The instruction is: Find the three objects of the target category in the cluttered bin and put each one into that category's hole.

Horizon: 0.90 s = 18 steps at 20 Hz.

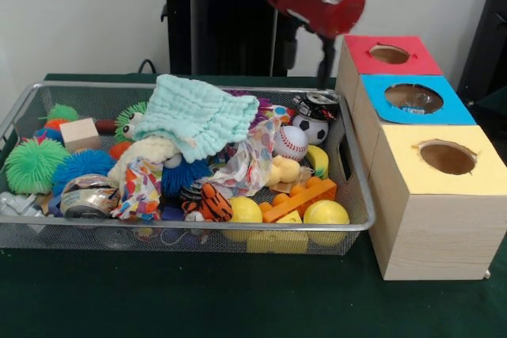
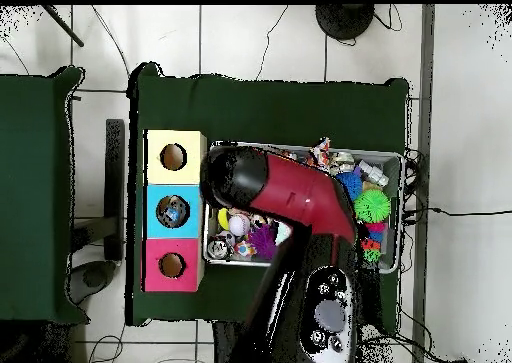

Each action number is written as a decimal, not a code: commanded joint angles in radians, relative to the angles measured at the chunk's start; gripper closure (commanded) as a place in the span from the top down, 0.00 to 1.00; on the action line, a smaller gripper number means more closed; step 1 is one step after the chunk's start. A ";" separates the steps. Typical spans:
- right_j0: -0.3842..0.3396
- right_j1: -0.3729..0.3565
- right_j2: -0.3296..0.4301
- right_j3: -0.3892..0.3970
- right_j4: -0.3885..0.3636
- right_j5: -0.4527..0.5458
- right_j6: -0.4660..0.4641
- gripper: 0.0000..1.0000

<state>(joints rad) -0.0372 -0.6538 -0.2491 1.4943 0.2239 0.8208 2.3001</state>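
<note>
Hand (image 1: 325, 77) above bin (image 1: 355, 195) rim.

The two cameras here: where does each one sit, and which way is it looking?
Front view: low, across the table, facing the wire bin and the three-hole box; the red arm hangs from above.
Overhead view: above, looking straight down; the arm covers much of the bin.
Both show the bin, the box, the toys and the green table.
</note>
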 commanded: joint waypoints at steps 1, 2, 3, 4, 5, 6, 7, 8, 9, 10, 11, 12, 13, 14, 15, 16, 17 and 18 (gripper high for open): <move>-0.171 -0.043 0.098 0.014 -0.146 0.002 -0.277 1.00; -0.191 -0.049 0.107 0.017 -0.176 -0.007 -0.311 1.00; -0.208 -0.054 0.117 0.019 -0.206 -0.015 -0.339 1.00; -0.225 -0.062 0.133 0.026 -0.226 -0.025 -0.356 1.00; -0.242 -0.069 0.149 0.032 -0.247 -0.035 -0.372 1.00; -0.258 -0.076 0.166 0.038 -0.267 -0.045 -0.389 0.00; -0.266 -0.083 0.171 0.046 -0.280 -0.050 -0.384 0.00; -0.270 -0.087 0.172 0.033 -0.295 -0.022 -0.373 0.00; -0.275 -0.094 0.177 0.026 -0.317 -0.013 -0.373 0.00; -0.286 -0.101 0.188 0.025 -0.326 -0.004 -0.370 0.00; -0.295 -0.111 0.199 0.037 -0.329 -0.003 -0.361 0.00; -0.312 -0.116 0.208 0.041 -0.339 0.001 -0.366 0.00; -0.323 -0.122 0.219 0.048 -0.345 0.001 -0.365 0.00; -0.339 -0.123 0.231 0.046 -0.353 0.006 -0.374 0.00; -0.349 -0.125 0.241 0.051 -0.361 0.006 -0.377 0.00; -0.361 -0.126 0.251 0.048 -0.368 0.011 -0.381 0.00; -0.370 -0.127 0.260 0.050 -0.376 0.011 -0.384 0.00; -0.380 -0.127 0.269 0.046 -0.384 0.016 -0.389 0.00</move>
<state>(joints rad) -0.3691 -0.7693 -0.1420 1.4948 -0.0759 0.8212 2.2405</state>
